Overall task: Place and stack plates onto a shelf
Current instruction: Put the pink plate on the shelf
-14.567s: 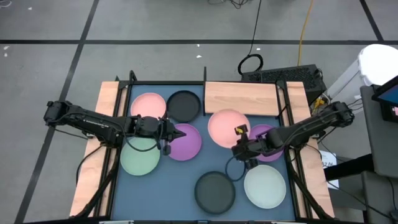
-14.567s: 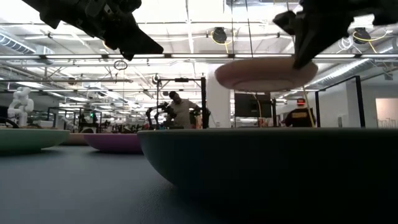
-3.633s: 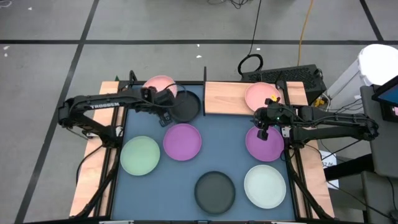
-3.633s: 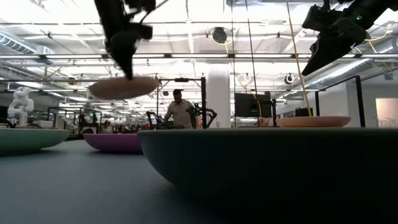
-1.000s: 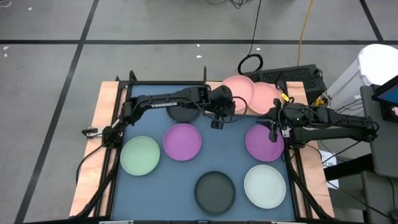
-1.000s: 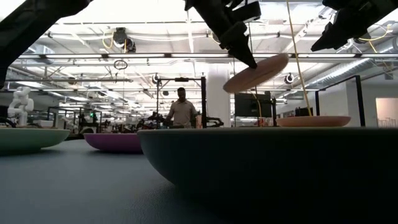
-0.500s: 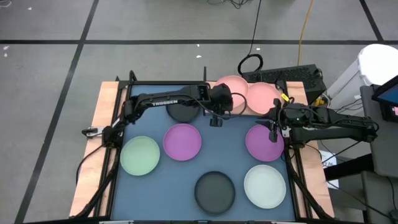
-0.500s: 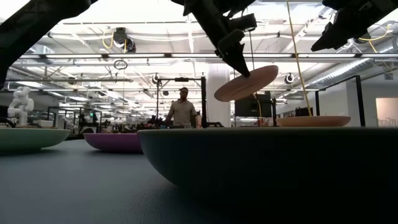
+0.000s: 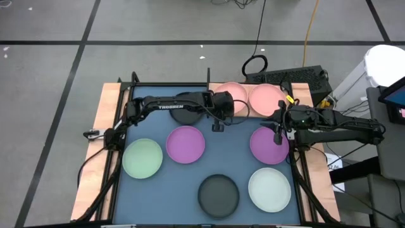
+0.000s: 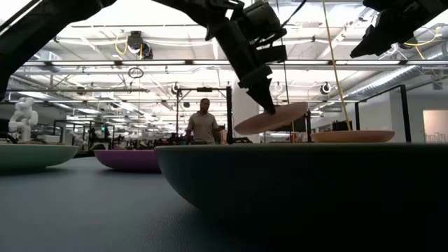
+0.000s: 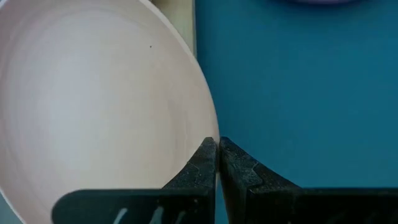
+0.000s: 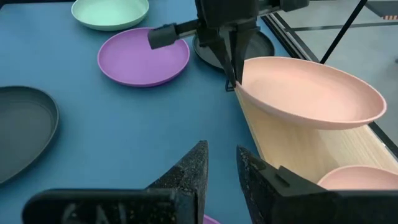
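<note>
- The left gripper's [image 9: 223, 111] fingers [image 11: 205, 163] are pinching the rim of a pink plate [image 12: 309, 91], and are holding it tilted just above the free end of the shelf [image 12: 292, 144].
- The second pink plate [image 9: 266, 100] is already lying on the shelf, just beside.
- For a good placing, the arm should be levelling the plate and lowering it flat on the wood before letting go.
- The right gripper [image 9: 276, 131] is hovering over a purple plate [image 9: 269, 144], its fingers slightly apart and empty.
</note>
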Available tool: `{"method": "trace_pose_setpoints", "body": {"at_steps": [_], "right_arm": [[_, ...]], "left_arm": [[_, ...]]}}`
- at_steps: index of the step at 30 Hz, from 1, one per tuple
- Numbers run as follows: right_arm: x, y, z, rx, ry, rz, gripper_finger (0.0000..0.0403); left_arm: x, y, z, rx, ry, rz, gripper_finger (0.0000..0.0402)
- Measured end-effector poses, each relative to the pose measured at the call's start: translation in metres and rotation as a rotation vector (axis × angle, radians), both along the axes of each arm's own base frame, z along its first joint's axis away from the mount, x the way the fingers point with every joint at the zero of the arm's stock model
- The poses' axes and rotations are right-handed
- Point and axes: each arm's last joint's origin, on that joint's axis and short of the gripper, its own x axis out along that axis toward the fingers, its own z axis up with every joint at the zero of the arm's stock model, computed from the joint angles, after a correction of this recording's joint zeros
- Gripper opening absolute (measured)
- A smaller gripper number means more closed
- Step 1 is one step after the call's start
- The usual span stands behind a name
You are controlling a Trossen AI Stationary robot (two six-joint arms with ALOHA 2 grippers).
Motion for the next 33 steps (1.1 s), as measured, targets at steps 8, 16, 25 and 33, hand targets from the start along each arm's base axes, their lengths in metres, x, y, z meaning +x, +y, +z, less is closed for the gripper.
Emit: {"method": "trace_pose_setpoints", "body": {"at_steps": [8,16,25,33], "right_arm": [[0.000,0.000,0.000,0.000,0.000,0.000,0.0070],[0.000,0.000,0.000,0.000,0.000,0.000,0.0070],[0.000,0.000,0.000,0.000,0.000,0.000,0.0070],[0.000,0.000,0.000,-0.001,0.000,0.001,0.0070]], "left_arm": [[0.002,0.003,-0.014,0.040,-0.032,-0.033,0.0007],[0.000,0.017,-0.014,0.045,-0.043,-0.001,0.0007],[-0.003,0.026,-0.014,0.046,-0.039,0.002,0.0008],[-0.004,0.025,-0.015,0.046,-0.019,-0.024,0.0008]]}}
